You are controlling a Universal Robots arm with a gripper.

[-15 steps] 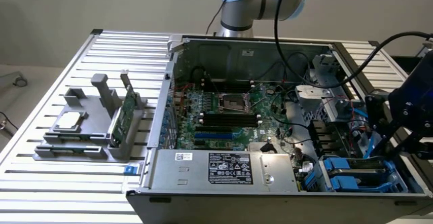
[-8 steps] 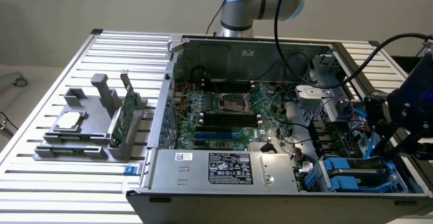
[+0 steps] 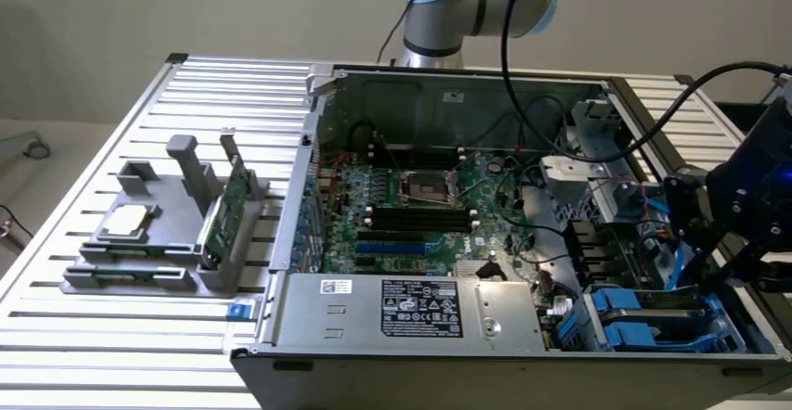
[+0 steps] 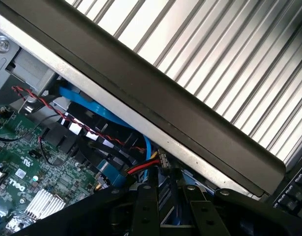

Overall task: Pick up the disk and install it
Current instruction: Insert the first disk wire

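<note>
My gripper (image 3: 700, 248) hangs over the drive bay in the open computer case (image 3: 315, 150), at the exterior view's right. In the wrist view the two dark fingers (image 4: 145, 206) of the gripper (image 4: 169, 196) point down under the case's rim (image 4: 155, 115). They are part open and hold nothing yet. Blue carrier plastic (image 3: 625, 325) sits in the bay just below the gripper. I cannot tell whether it belongs to the disk.
Blue and red-black cables (image 4: 92, 110) run close to the fingers. The motherboard (image 3: 415, 215) and power supply (image 3: 409, 308) fill the case. On the slatted table (image 3: 74, 243), a grey fixture (image 3: 155, 266) holds a silver chip (image 3: 129, 223) and a green card (image 3: 223, 215).
</note>
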